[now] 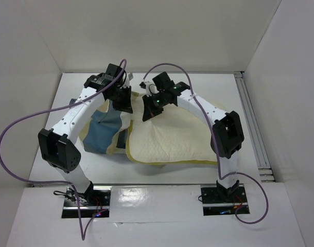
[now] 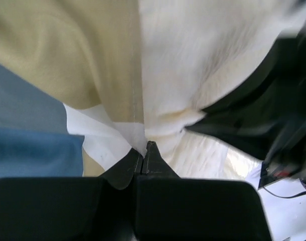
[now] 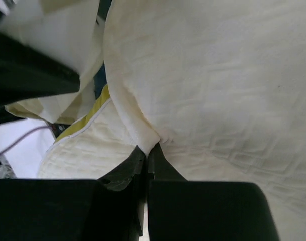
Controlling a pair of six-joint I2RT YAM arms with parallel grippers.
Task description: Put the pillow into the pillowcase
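- Top external view shows the pillow [image 1: 172, 141] lying on the counter [image 1: 208, 85] right of the middle, reaching toward the near edge. Nearly all of it is bare and outside the cover.
- The pillowcase [image 1: 103, 131] lies crumpled just beside it on the left, partly under the left arm. Its blue and tan blocks and pale lining are showing, and its right edge touches the pillow's left side.
- Left gripper [image 1: 123, 103] is near the middle of the far edge. In the left wrist view its jaws are pressed together on a seam of the checked cloth, lifting that edge.
- Right gripper [image 1: 149, 110] is close beside it. In the right wrist view its jaws are pinched on a fold of quilted cream fabric, seemingly the pillow's far left corner, with the yellow band visible to the left.
- Judged from this, the task is at an early stage: both pieces are gripped, but the mouth is not visibly spread and no corner is clearly inside.
- What is left is to feed the corner in, draw the cover along the whole pillow, and settle the corners.
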